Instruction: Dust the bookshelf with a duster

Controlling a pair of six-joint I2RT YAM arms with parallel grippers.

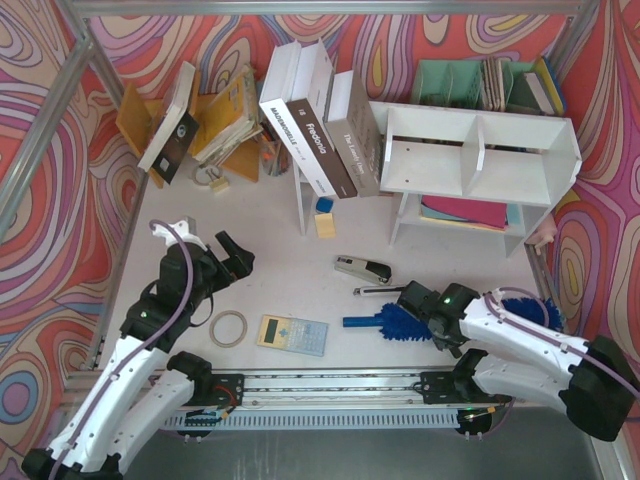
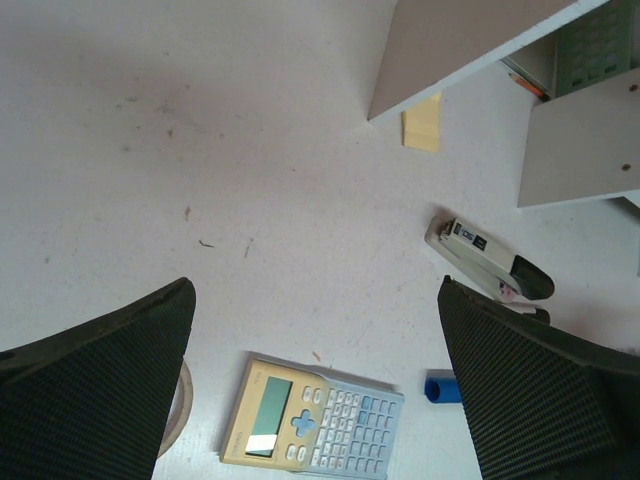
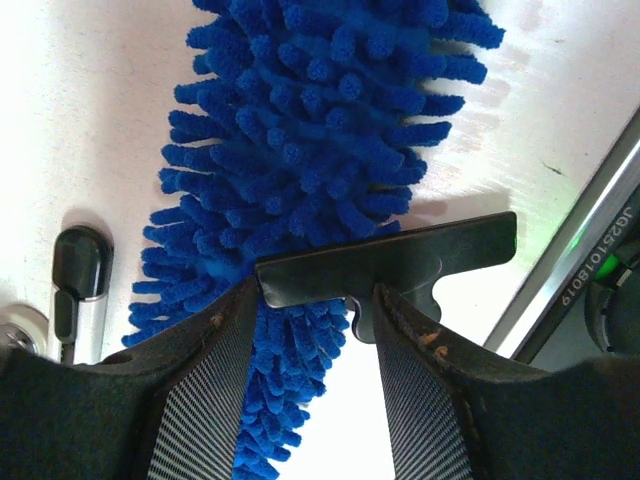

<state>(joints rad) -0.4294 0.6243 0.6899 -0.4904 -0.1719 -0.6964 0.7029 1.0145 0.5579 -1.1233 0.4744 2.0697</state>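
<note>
The white bookshelf (image 1: 478,150) stands at the back right; one of its panels (image 2: 450,45) shows in the left wrist view. The blue fluffy duster (image 1: 395,322) lies flat on the table at the front right, its slim handle pointing left toward the calculator. My right gripper (image 1: 425,318) is down over its fluffy head. In the right wrist view the duster (image 3: 320,130) runs between the fingers, and my right gripper (image 3: 315,300) has closed in on a black plastic piece above the fluff. My left gripper (image 1: 232,258) hovers wide open over the table with nothing in it; the duster's handle tip (image 2: 440,388) shows beside its right finger.
A black-and-white stapler (image 1: 362,268) and a black-and-white pen (image 1: 380,290) lie just behind the duster. A calculator (image 1: 292,334) and a tape roll (image 1: 228,328) sit front centre. Books (image 1: 320,130) lean at the shelf's left, beside a yellow rack (image 1: 150,120). A green organiser (image 1: 480,85) stands behind.
</note>
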